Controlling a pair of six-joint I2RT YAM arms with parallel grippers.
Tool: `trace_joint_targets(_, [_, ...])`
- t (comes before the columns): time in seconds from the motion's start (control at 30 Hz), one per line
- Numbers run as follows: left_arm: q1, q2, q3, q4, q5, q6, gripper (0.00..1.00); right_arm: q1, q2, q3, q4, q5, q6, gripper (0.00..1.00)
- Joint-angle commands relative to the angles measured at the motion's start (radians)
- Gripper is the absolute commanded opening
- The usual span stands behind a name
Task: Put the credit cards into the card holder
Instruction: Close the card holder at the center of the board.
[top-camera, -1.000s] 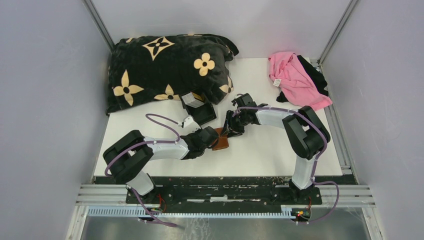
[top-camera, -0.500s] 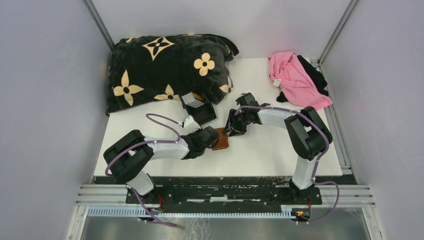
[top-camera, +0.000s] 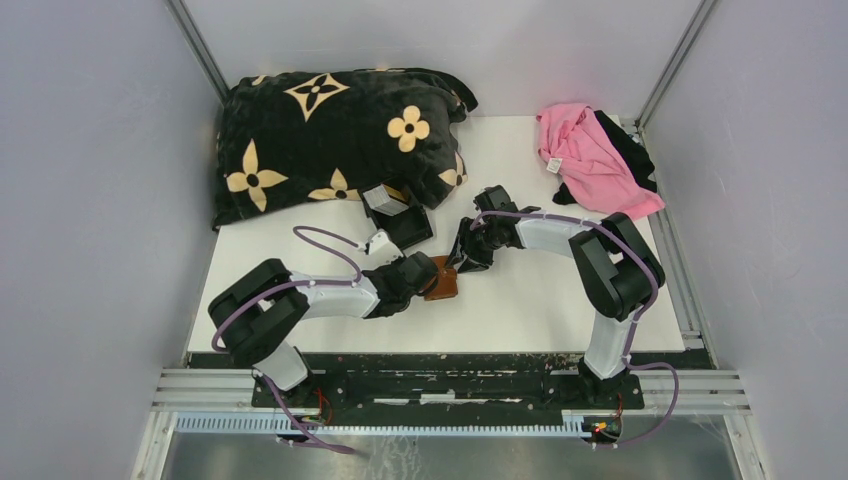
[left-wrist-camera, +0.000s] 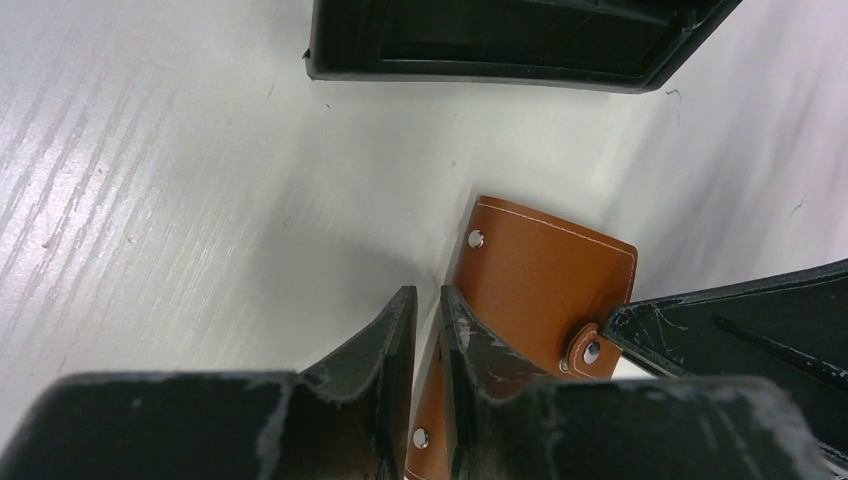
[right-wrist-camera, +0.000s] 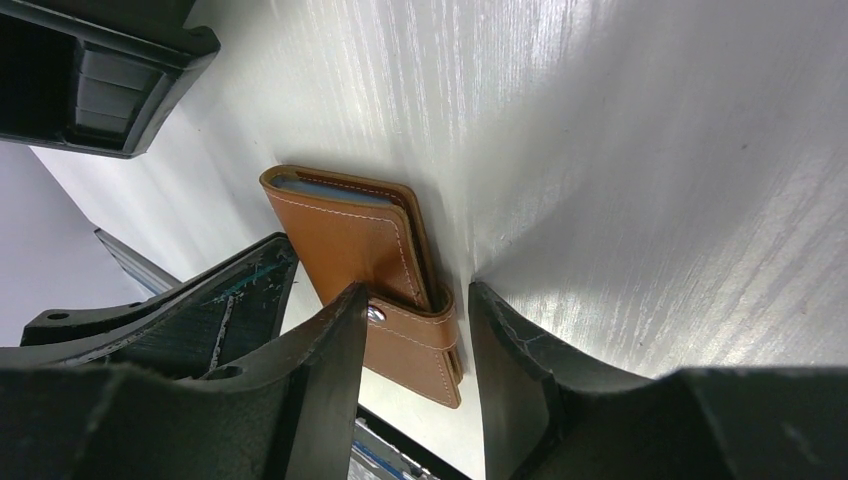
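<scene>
Right fingers (right-wrist-camera: 320, 380) slightly back, apart astride card holder (right-wrist-camera: 350, 240); left fingers (left-wrist-camera: 370, 360) tight on its half-hidden edge.

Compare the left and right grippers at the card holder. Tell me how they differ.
The left gripper has its jaws nearly together, apparently pinching an edge of the card holder. The right gripper is partly open, straddling the snap-tab end without clamping it. The left reaches in from the left, the right from the right. Both sit low at the same closed brown card holder.
</scene>
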Motion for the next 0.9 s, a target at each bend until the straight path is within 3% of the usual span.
trace_joint_targets(0.0, [0.000, 0.068, -0.046, -0.164, 0.109, 0.077, 0.24, -0.002, 0.052, -0.009, -0.050, 0.094, -0.018, 0.49])
trace_joint_targets(0.63, [-0.002, 0.074, -0.056, -0.144, 0.120, 0.071, 0.23, 0.059, 0.024, -0.070, -0.028, 0.132, 0.012, 0.47])
trace_joint_targets(0.87, [-0.001, 0.069, -0.066, -0.143, 0.123, 0.067, 0.24, 0.073, -0.024, -0.146, 0.064, 0.154, 0.050, 0.47])
